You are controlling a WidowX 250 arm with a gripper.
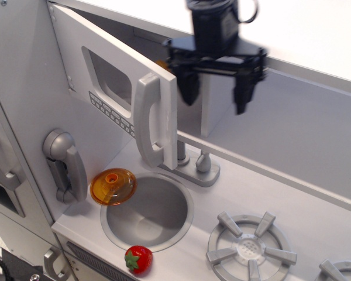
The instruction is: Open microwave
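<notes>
The microwave door (114,88) stands swung open toward the left, with its dark window, a row of small buttons and its long vertical grey handle (149,120) at the free edge. The microwave's inside is mostly hidden behind the door and the gripper. My black gripper (215,93) hangs just right of the door's free edge, above the faucet, blurred by motion. Its two fingers (189,88) are spread apart and hold nothing. It does not touch the handle.
A grey phone handset (64,164) hangs on the left wall. An orange lid (113,186) leans at the sink (146,211) rim. A strawberry (138,259) lies at the counter's front edge. A faucet (193,164) stands behind the sink; a burner grate (248,246) is at the right.
</notes>
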